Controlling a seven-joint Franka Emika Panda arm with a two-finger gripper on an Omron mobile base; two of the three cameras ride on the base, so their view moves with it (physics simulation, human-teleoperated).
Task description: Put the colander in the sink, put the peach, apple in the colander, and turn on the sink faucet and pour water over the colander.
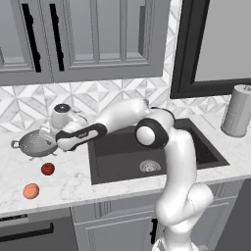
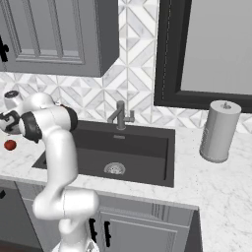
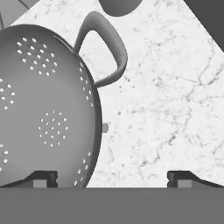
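Left of the sink (image 1: 206, 152), on the counter (image 1: 73, 179), my gripper (image 3: 112, 177) hangs over the colander (image 1: 35, 142), jaws spread wide and holding nothing, straddling its rim near one handle. I see the apple (image 1: 47, 168) and peach (image 1: 31, 190) lying nearby.

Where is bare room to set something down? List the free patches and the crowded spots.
Free: the sink basin around its drain; counter in front of the paper towel roll. Crowded: left of the sink, where the colander, apple, peach and the gripper sit close together.
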